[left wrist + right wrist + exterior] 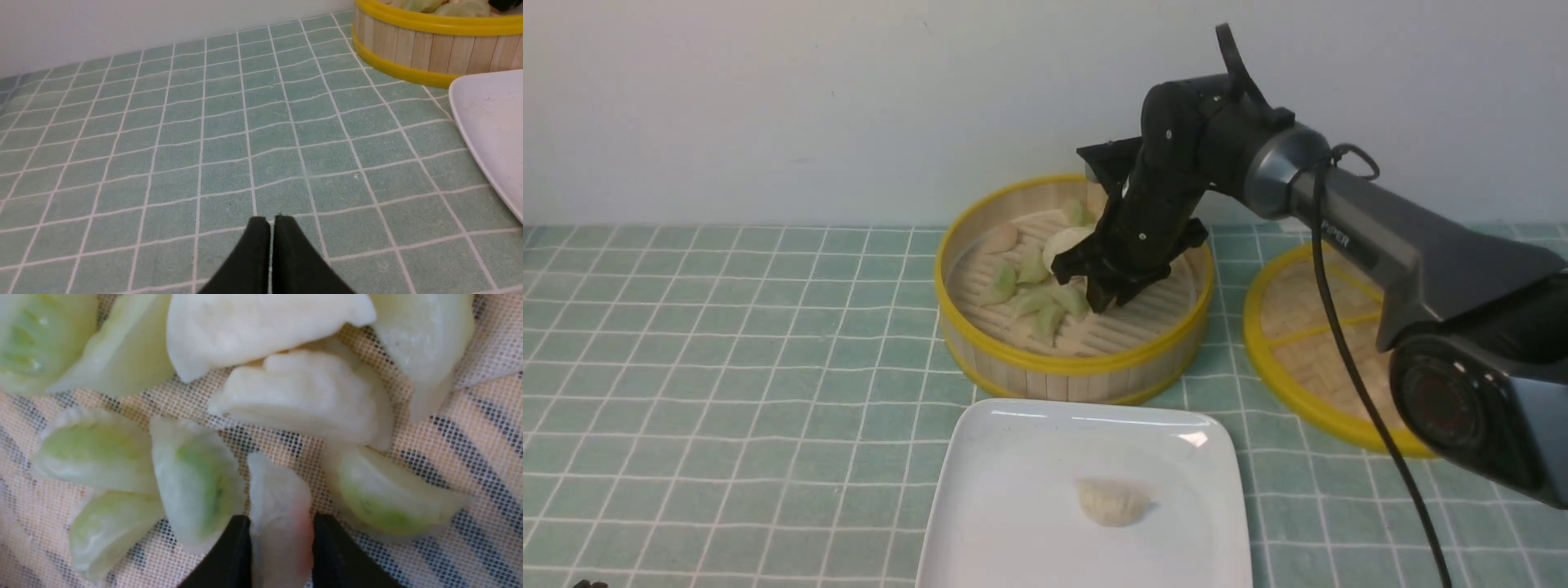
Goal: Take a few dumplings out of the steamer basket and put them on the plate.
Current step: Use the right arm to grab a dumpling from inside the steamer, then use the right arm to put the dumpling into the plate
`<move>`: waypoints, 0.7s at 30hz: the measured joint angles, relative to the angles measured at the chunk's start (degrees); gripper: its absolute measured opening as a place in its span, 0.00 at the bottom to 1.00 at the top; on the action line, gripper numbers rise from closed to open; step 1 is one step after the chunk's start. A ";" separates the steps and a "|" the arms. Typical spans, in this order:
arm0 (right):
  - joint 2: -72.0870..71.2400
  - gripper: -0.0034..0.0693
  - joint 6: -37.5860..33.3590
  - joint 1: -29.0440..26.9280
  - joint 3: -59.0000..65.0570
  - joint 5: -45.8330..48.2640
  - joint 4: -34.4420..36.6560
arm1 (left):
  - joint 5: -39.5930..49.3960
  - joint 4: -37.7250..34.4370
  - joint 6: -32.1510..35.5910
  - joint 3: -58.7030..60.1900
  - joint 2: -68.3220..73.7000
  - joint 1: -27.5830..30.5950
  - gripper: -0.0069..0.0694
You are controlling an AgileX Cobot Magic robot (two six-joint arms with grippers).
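My right gripper [1104,300] is down in the steamer basket [1078,366], jaws pressed against both sides of a pale dumpling [280,514] whose long axis runs straight out between them. The plate [1013,498] lies just nearer. Well to the left, my left gripper [271,222] sits closed.

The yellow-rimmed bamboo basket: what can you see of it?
The round bamboo steamer basket has a wooden-slat wall, two yellow rims and a slatted floor under white mesh. It sits upright on green checked cloth, behind the white square plate, holding cream and green dumplings; the black right end effector grips one.
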 joint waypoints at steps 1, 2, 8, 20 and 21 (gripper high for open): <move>-0.47 0.28 -0.07 0.00 0.00 0.06 0.00 | 0.00 0.00 0.00 0.00 0.00 0.00 0.08; -1.24 0.28 -0.07 0.00 0.00 0.13 0.00 | 0.00 0.00 0.00 0.00 0.00 0.00 0.08; -11.14 0.28 0.27 0.20 4.47 0.02 1.39 | 0.00 0.00 0.00 0.00 0.00 0.00 0.08; -34.89 0.28 -1.40 12.47 43.50 -0.09 2.61 | 0.00 0.00 0.00 0.00 0.00 0.00 0.08; -34.88 0.28 -1.49 13.79 45.52 -0.15 2.61 | 0.00 0.00 0.00 0.00 0.00 0.00 0.08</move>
